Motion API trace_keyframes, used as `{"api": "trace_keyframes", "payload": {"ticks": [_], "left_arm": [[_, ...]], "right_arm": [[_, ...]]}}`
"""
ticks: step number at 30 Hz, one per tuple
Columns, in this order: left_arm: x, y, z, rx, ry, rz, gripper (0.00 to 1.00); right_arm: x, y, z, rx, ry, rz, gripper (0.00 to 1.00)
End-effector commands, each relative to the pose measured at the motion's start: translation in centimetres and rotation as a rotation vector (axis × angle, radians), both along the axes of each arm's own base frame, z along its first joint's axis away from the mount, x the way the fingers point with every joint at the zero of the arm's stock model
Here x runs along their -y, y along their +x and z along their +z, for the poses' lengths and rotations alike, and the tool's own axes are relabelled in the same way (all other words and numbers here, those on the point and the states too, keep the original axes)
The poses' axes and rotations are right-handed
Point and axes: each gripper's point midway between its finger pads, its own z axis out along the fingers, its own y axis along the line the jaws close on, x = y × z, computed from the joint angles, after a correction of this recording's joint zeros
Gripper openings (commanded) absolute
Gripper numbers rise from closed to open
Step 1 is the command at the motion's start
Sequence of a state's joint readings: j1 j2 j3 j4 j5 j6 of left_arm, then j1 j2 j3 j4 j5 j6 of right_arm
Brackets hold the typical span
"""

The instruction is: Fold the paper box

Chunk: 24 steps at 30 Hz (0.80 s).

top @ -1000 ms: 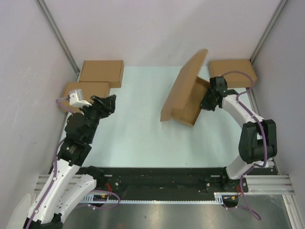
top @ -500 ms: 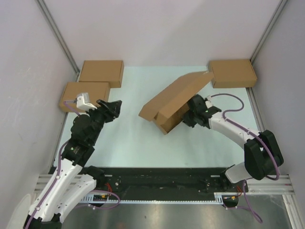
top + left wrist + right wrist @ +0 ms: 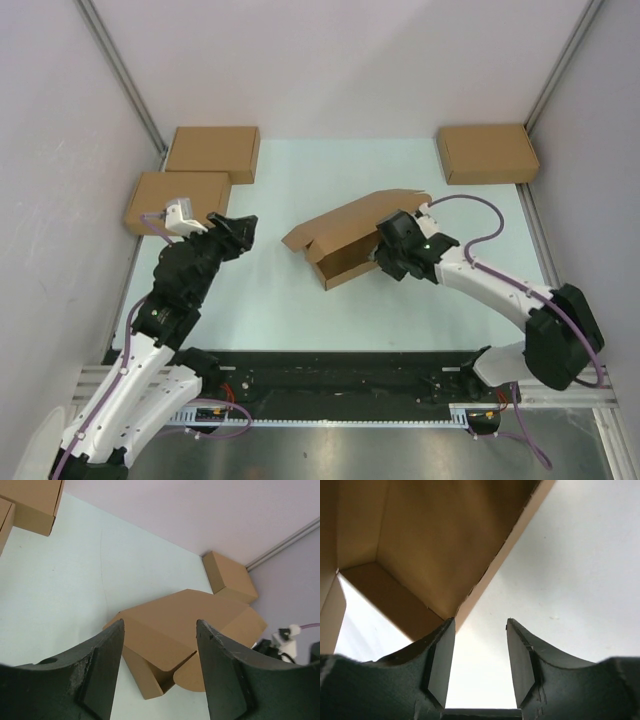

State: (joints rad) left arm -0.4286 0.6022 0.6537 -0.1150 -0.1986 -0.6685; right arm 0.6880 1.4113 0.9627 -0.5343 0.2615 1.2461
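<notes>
Paper box (image 3: 345,235) sits half-closed mid-frame on the desk (image 3: 300,180), right claw (image 3: 480,627) spread open at its edge, having just let go of it, left claw (image 3: 160,630) open and empty.

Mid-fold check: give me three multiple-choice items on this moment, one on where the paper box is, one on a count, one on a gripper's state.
1. Where does the paper box lie?
A. Hanging off the near edge
B. In the middle of the table, by the right gripper
C. Leaning on the back wall

2. How many closed boxes stand toward the far side?
A. One
B. Five
C. Three

3. The left gripper is
A. open, holding nothing
B. shut on a flap
C. shut on a cable

Answers: 1 B, the top view shows it mid-table with the right gripper at its right end. 2 C, two at the far left, the second one nearer, and one at the far right. 3 A, its wrist view shows the fingers apart with nothing between them.
</notes>
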Motion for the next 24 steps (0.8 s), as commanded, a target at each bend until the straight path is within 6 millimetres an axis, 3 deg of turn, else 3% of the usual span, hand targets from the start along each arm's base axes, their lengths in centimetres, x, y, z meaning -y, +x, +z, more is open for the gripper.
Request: {"api": "trace_keyframes", "payload": {"ticks": [1, 4, 8, 11, 15, 17, 19, 21, 22, 24], "left_arm": [[-0.2, 0.3, 1.2, 0.039, 0.031, 0.012, 0.65], [-0.3, 0.7, 1.1, 0.034, 0.05, 0.02, 0.65], [-0.3, 1.3, 0.9, 0.026, 0.072, 0.029, 0.65], [-0.9, 1.5, 0.9, 0.026, 0.107, 0.058, 0.66], [-1.7, 1.4, 0.8, 0.03, 0.146, 0.09, 0.67], [-1.9, 1.1, 0.9, 0.035, 0.147, 0.091, 0.67], [-1.9, 0.8, 0.6, 0.029, 0.152, 0.081, 0.67], [-1.7, 0.6, -0.3, 0.007, 0.145, 0.07, 0.67], [-1.7, 0.4, -0.6, 0.004, 0.142, 0.068, 0.67], [-1.9, 0.3, -2.0, -0.039, 0.13, 0.079, 0.67]], "right_arm": [[1.7, -0.8, 5.2, 0.168, -0.137, 0.199, 0.5], [1.6, -2.6, 7.7, 0.234, -0.214, 0.354, 0.49], [2.6, -3.0, 12.5, 0.38, -0.384, 0.46, 0.51], [3.8, -2.8, 13.5, 0.432, -0.556, 0.582, 0.54], [3.2, -3.0, 14.3, 0.53, -0.79, 0.826, 0.57], [3.6, -2.6, 14.5, 0.535, -0.906, 0.841, 0.64], [5.7, -1.5, 15.0, 0.498, -0.913, 0.701, 0.71], [7.9, -0.7, 15.1, 0.456, -0.767, 0.534, 0.72], [10.6, 0.5, 14.9, 0.418, -0.701, 0.43, 0.71], [13.7, 1.0, 16.6, 0.47, -0.627, 0.264, 0.7]]}}
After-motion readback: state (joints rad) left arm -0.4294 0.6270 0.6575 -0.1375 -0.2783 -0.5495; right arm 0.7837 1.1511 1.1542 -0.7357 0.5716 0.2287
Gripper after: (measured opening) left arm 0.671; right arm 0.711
